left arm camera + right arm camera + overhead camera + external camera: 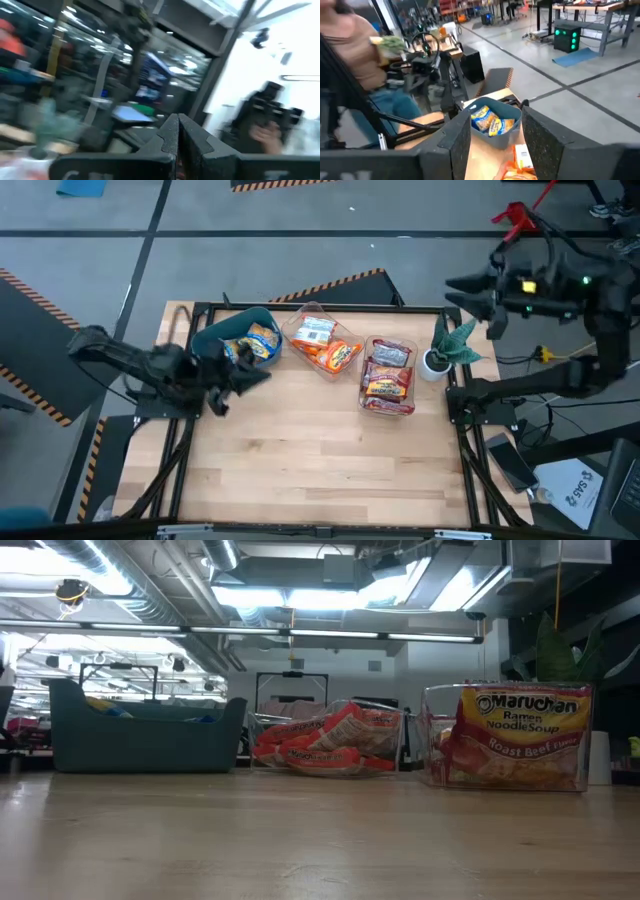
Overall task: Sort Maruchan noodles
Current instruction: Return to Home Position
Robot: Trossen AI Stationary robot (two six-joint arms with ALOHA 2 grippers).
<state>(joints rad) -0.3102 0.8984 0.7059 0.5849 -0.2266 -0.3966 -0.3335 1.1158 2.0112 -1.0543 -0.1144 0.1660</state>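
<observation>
my left hand [248,375] hangs over the left part of the table [320,465], just beside the near side of the teal bin [215,335], and in my left wrist view its two fingers [170,137] press flat against each other, closed on nothing. my right hand [462,288] is off past the table's far right corner, well apart from the packets, above the small plant [450,345] in its white pot; its fingers [454,142] stand partway apart, part open and empty. the noodles all lie in containers along the far side of the table: the blue-yellow packets [262,340] in the teal bin, the orange packets [338,356] with a silver-white packet [315,330] in the middle clear container [300,315], and the red packets [388,385] in the right clear container [412,345], just beside the plant. from table height the front red packet reads "maruchan ramen noodle soup, roast beef flavor". a person [355,45] in a tan top shows beyond the table in my right wrist view
</observation>
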